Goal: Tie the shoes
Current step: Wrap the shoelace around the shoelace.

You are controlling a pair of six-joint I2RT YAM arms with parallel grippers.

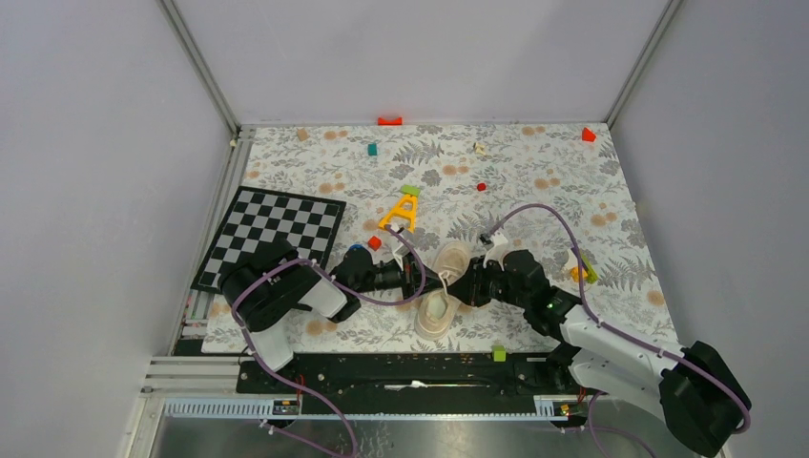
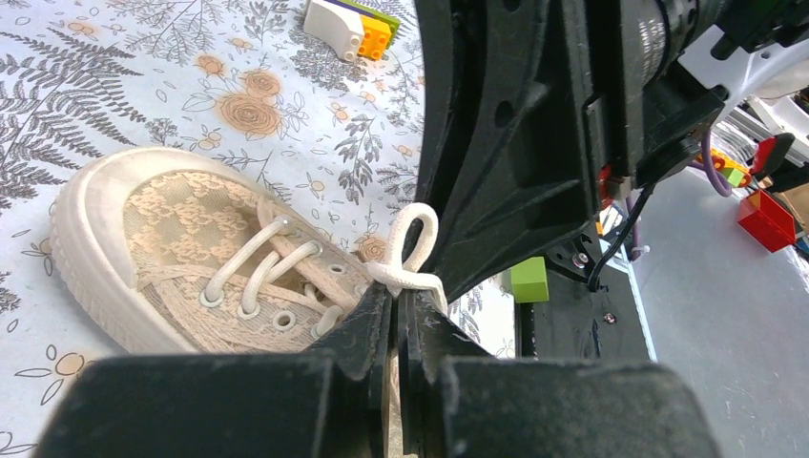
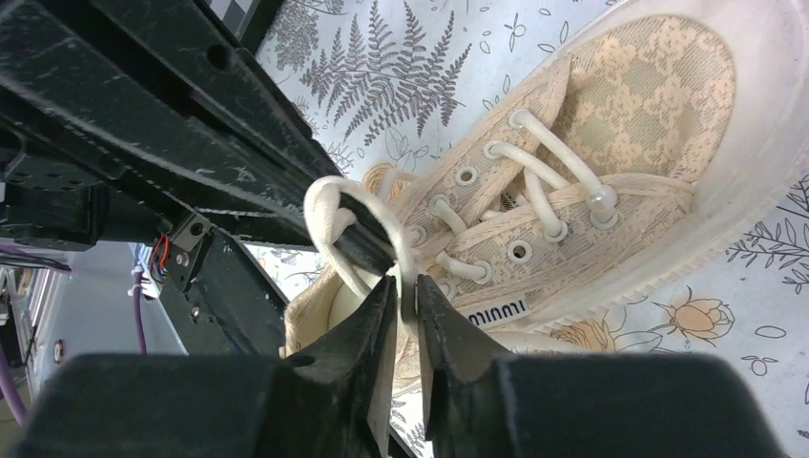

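A: Over the surface [image 1: 572, 181], top cam: sneaker [image 1: 437, 307] lies front-middle, toe pointing away from the bases. Left end effector [image 1: 418, 275] and right end effector [image 1: 469, 286] meet over its throat. Can't read either grip from up here.
B: Left wrist?
A: Left end effector is clamped shut on a lace loop [image 2: 410, 239], with the loop standing up above the tips. Toe and lower eyelets show; the rest of the lacing is hidden behind my own fingers.
B: Right wrist?
A: Only view where the loop seems to sit round a black bar [image 3: 367, 250] of the left arm. Right jaws show a thin slit with lace at the tips. Can't tell if it's pinched or loose.
B: Plan?
A: I'd hold the left pinch firm, get a sure bite with the right, then draw apart slow and level so the sneaker doesn't drag.
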